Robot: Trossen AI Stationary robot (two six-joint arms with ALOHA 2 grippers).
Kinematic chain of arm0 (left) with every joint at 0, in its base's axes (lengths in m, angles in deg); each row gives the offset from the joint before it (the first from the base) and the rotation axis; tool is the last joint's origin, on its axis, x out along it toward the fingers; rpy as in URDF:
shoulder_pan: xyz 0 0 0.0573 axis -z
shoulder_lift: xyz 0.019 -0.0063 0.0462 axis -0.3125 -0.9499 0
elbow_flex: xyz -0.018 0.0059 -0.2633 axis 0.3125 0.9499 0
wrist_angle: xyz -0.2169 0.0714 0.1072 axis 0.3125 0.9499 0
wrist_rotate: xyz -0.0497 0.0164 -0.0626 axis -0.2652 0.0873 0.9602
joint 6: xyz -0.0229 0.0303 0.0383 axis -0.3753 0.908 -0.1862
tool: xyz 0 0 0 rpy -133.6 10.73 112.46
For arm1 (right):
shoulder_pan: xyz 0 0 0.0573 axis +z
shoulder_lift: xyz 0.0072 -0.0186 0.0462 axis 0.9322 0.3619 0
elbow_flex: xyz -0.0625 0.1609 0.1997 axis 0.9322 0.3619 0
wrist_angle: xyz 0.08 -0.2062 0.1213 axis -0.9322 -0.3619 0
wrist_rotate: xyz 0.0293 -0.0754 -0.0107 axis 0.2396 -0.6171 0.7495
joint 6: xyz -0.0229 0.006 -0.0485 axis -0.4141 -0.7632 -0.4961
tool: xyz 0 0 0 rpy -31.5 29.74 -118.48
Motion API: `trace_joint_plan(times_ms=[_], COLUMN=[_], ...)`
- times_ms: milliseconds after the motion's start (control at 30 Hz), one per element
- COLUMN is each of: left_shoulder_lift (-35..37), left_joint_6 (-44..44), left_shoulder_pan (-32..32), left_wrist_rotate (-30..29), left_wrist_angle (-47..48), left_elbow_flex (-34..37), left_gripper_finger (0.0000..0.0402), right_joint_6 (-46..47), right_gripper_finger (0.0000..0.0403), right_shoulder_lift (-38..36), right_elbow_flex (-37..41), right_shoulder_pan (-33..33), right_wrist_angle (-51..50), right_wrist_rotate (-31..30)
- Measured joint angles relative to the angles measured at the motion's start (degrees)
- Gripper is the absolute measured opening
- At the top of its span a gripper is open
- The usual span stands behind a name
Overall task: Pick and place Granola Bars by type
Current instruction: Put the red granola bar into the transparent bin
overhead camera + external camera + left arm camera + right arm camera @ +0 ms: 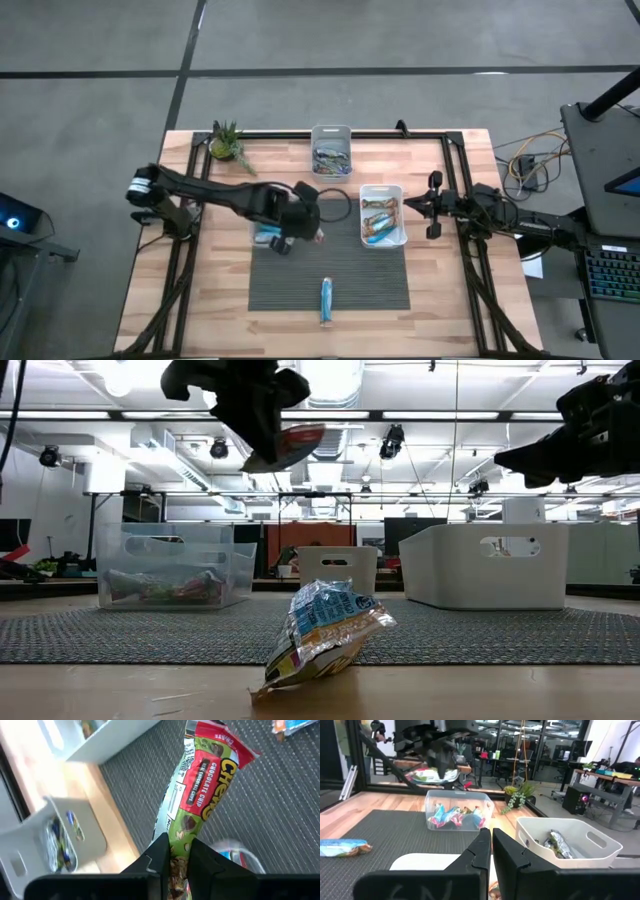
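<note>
My left gripper (300, 222) hangs over the mat near the clear bin (266, 236), shut on a green-and-red granola bar (205, 785), which also shows high up in the low view (285, 445). A blue bar (327, 298) lies flat on the mat toward the near edge (320, 635). Bars of mixed colours lie in the white bin (383, 215); colourful bars lie in the clear bin (457, 810); silvery bars lie in the far bin (331, 150). My right gripper (432, 206) waits shut at the table's right, above the white bin's side (490, 840). My left gripper pinches the green-and-red bar by one end of its wrapper (179, 851) between its two fingers (159, 855). It comes from above, slanting down. The bar is lifted clear of the mat and sticks out past the fingertips, tilted (290, 442).
A dark ribbed mat (300, 285) covers the table's middle. A small potted plant (228, 143) stands at the far left corner. A black cable loop (335, 205) hangs from my left arm. A black frame (460, 170) edges the table.
</note>
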Motion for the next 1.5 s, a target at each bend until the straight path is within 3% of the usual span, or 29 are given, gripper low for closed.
trace_joint_plan(times_ms=[233, 567, 867, 1133, 1500], left_shoulder_lift=[1.58, 2.52, 2.50, 2.48, 2.48], left_joint_6=[-6.27, -23.86, -25.21, -22.51, -23.85], left_shoulder_pan=[-3.71, -10.35, -14.95, -16.94, -19.92], left_wrist_rotate=[1.03, 5.20, 11.97, 12.43, 12.58], left_wrist_angle=[5.14, 13.13, 16.97, 21.26, 16.65], left_elbow_flex=[-0.85, -0.87, -0.74, 0.47, 6.55], left_gripper_finger=[0.0032, 0.0032, 0.0031, 0.0031, 0.0031], right_joint_6=[-0.09, 0.02, -0.09, -0.20, -0.10], right_gripper_finger=[0.0009, 0.0009, 0.0009, 0.0009, 0.0009], right_shoulder_lift=[0.24, 0.24, 0.22, 0.22, 0.22], right_elbow_flex=[-0.02, 0.00, 0.00, -0.02, -0.01], right_shoulder_pan=[0.00, 0.00, 0.00, 0.00, 0.00], right_wrist_angle=[0.00, 0.00, 0.00, 0.00, 0.00], right_wrist_rotate=[0.01, 0.04, 0.06, 0.06, 0.07])
